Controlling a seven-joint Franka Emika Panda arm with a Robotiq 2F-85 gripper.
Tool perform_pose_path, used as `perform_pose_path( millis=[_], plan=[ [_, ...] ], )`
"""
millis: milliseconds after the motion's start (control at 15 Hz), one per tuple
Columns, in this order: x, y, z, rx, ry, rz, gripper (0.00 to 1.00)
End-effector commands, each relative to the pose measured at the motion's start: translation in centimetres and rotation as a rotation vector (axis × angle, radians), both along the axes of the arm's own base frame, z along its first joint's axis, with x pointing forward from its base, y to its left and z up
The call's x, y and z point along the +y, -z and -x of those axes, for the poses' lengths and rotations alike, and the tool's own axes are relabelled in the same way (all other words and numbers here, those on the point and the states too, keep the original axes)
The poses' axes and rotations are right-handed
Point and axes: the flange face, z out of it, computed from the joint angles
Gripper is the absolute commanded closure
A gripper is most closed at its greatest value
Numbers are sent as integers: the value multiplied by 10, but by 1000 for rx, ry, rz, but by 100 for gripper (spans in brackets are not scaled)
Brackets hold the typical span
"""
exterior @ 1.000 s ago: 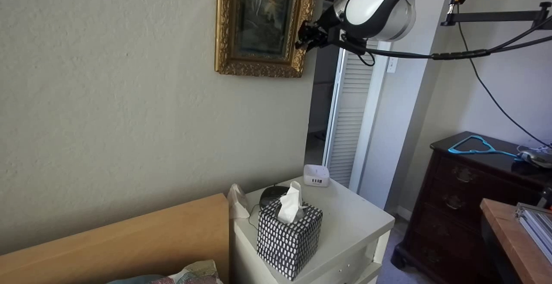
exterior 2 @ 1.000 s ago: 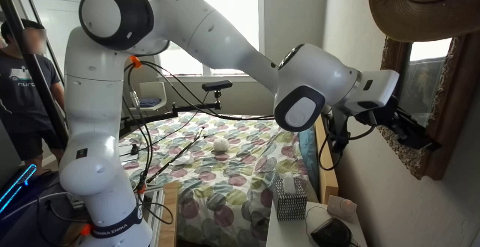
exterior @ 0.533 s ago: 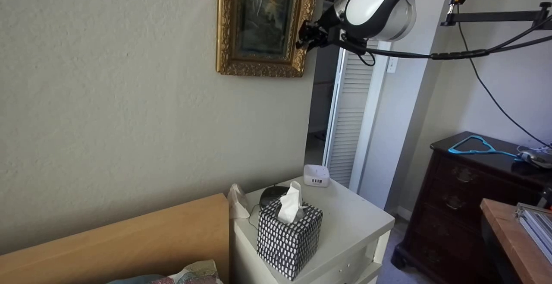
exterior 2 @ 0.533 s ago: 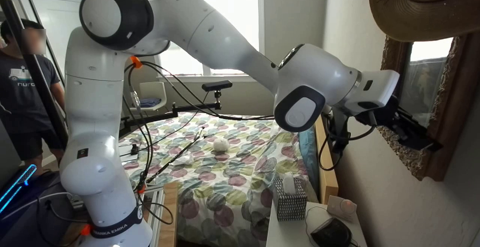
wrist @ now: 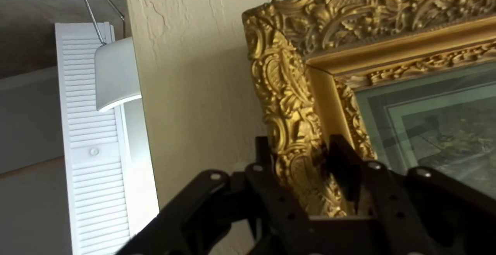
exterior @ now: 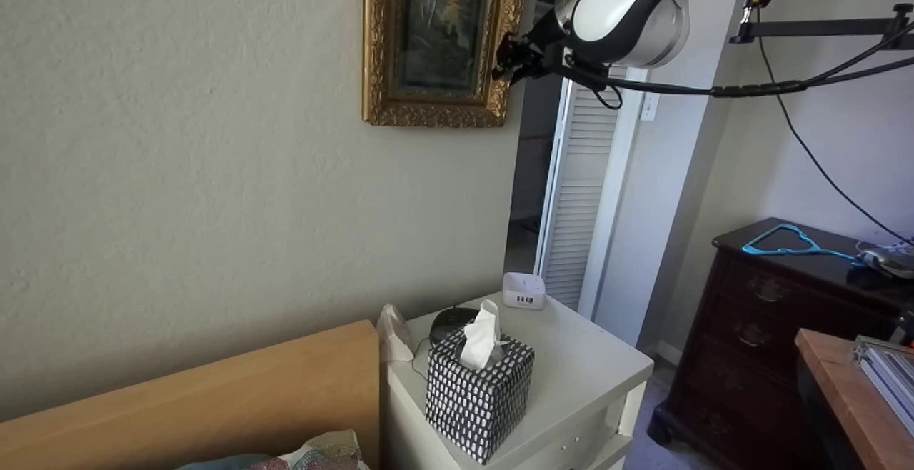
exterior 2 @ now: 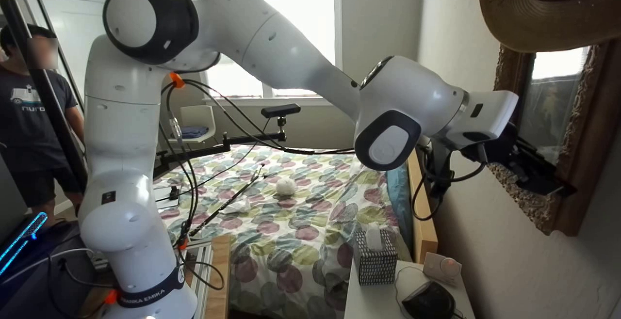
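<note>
Item: Picture frame (wrist: 285,96), gilt, carved, against a wall (wrist: 201,111).
Position: at the jaws, its side rail passing between them. Rail's long axis, wrist view: from between 11 and 12 o'clock, where a corner shows, to between 5 and 6. Picture glass (wrist: 438,131) at 3 o'clock from the jaws; wall at 9.
Gripper (wrist: 302,152), on the only arm (exterior 2: 412,101): part open, at about the rail's width. One finger (wrist: 263,154) at the rail's outer edge, opposing finger (wrist: 343,158) on the glass side. Judged a hold on the rail; the contact itself is in shadow.
In an exterior view: frame's body (exterior: 435,114) at 10 o'clock from the jaws, upper end out of view.
Surroundings: tissue box (exterior: 475,398) on a nightstand (exterior: 571,366), at 6 o'clock, well apart from the jaws. Hat (exterior 2: 553,23) at 12 o'clock, overlapping the frame's upper part in an exterior view.
</note>
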Motion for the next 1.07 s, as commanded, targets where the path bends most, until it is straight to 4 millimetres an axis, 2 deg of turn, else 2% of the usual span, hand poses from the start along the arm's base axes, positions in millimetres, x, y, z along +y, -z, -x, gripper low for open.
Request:
perform_pose_path(
  millis=[0,67,133,200,267,467,600,1000],
  plan=[
    [-19,-4,1,-43,68,-16,59],
    [-19,-4,2,-44,69,-14,58],
    [-19,-4,1,-42,68,-14,48],
    [-18,-3,1,-40,68,-17,43],
    [-20,-2,2,-42,76,-25,27],
    [-19,1,4,-24,76,-43,5],
    [-18,-1,9,-11,68,-52,0],
    [-10,-16,33,47,1,-84,0]
  ],
)
